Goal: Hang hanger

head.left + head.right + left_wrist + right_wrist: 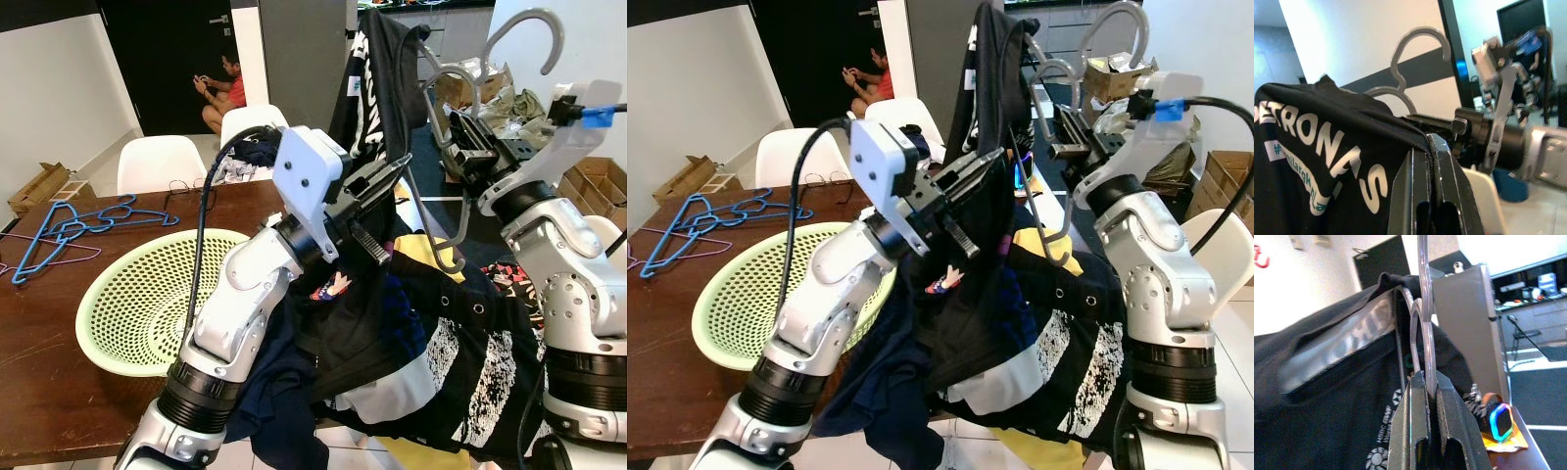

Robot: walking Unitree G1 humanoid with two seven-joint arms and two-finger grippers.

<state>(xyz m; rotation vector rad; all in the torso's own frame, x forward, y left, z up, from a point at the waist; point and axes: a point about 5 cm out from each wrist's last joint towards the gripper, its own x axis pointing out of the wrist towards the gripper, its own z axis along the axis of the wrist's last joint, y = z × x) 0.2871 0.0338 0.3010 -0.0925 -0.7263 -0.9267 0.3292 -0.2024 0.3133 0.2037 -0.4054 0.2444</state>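
Observation:
A grey hanger (534, 14) is held up over the table's right end, its hook at the top. My right gripper (1425, 382) is shut on its wire just below the hook. A black shirt (377, 69) with white and teal lettering hangs draped over the hanger's shoulder. My left gripper (392, 176) reaches in from the left and is shut on the shirt's edge (1415, 137). In the left wrist view the hanger's hook (1422, 29) rises behind the shirt, with my right arm beyond it.
A heap of dark clothes (421, 352) lies on the wooden table (49, 352) beneath my arms. A light green basket (137, 304) and blue hangers (69, 230) lie to the left. White chairs (157, 162) stand behind. A person (225, 88) sits in the doorway. Cardboard boxes (588, 181) stand at the right.

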